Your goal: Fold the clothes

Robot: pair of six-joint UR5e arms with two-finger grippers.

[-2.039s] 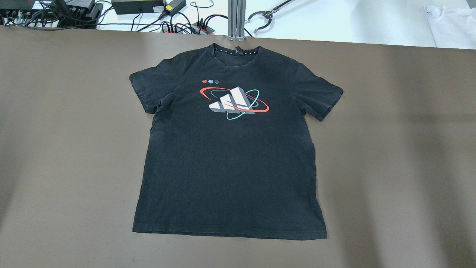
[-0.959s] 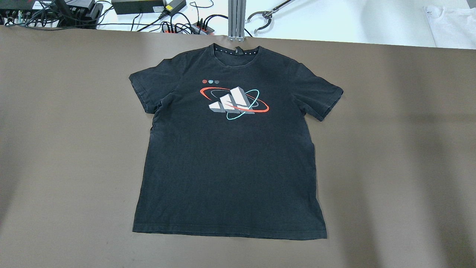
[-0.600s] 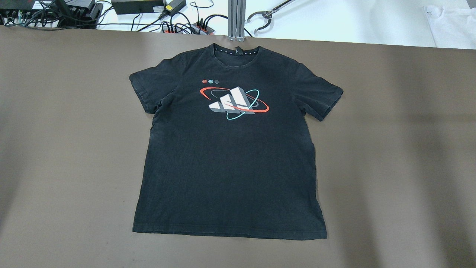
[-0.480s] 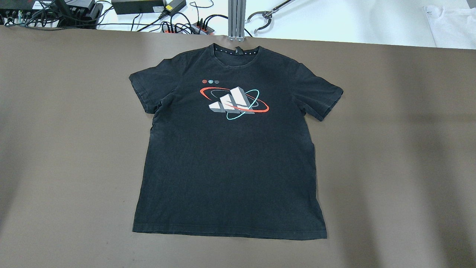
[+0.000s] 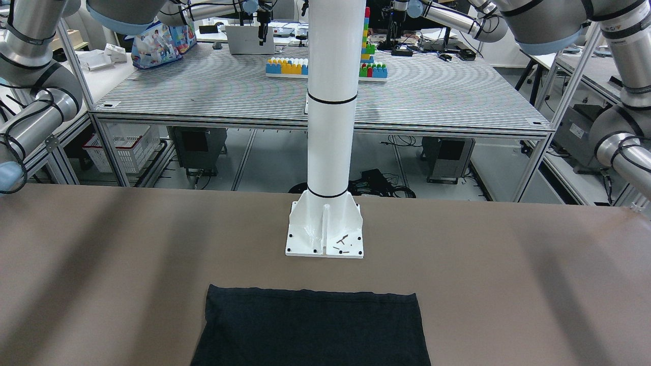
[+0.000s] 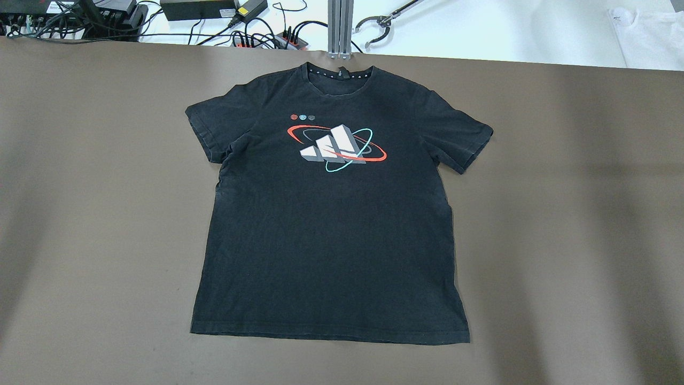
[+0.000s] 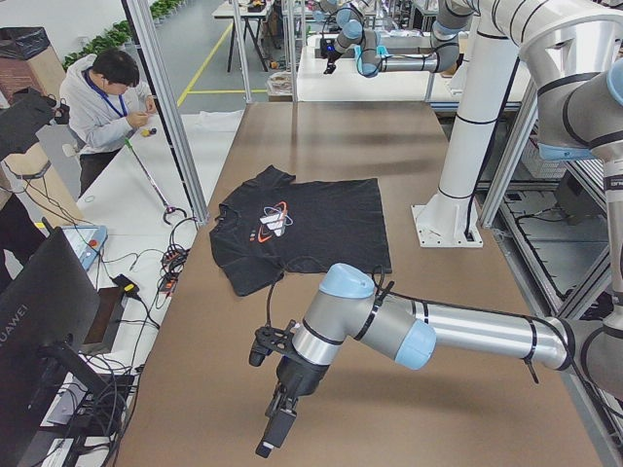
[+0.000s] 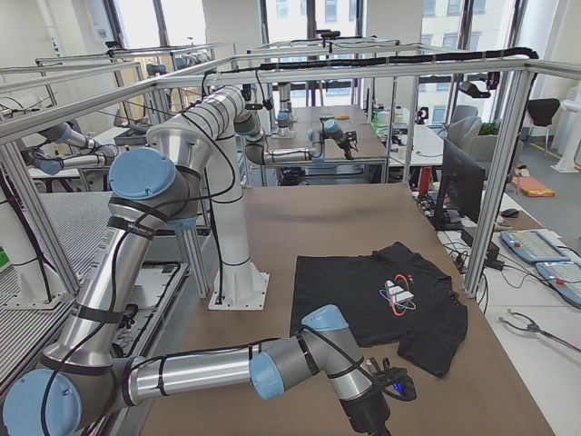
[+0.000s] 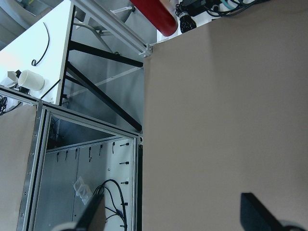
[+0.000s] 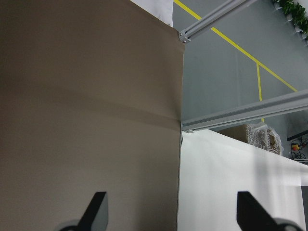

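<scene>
From the front, the T-shirt (image 5: 310,330) lay flat on the bench (image 5: 508,284), hem toward the white pole (image 5: 330,127). Overhead it was spread print-up, sleeves out — no fold made yet, all apparently left. Wrist views: left gripper (image 9: 175,216) and right gripper (image 10: 173,209) gaped empty over the bench.

— What lies under the camera?
— Brown table (image 10: 86,120), its edge running down the middle. Past it there is grey floor (image 10: 221,72) with a yellow line (image 10: 226,40), an aluminium rail (image 10: 240,113) and a white surface (image 10: 231,163).
— And the right gripper (image 10: 173,214)?
— Two dark fingertips (image 10: 97,207) show at the bottom edge, spread wide apart.
</scene>
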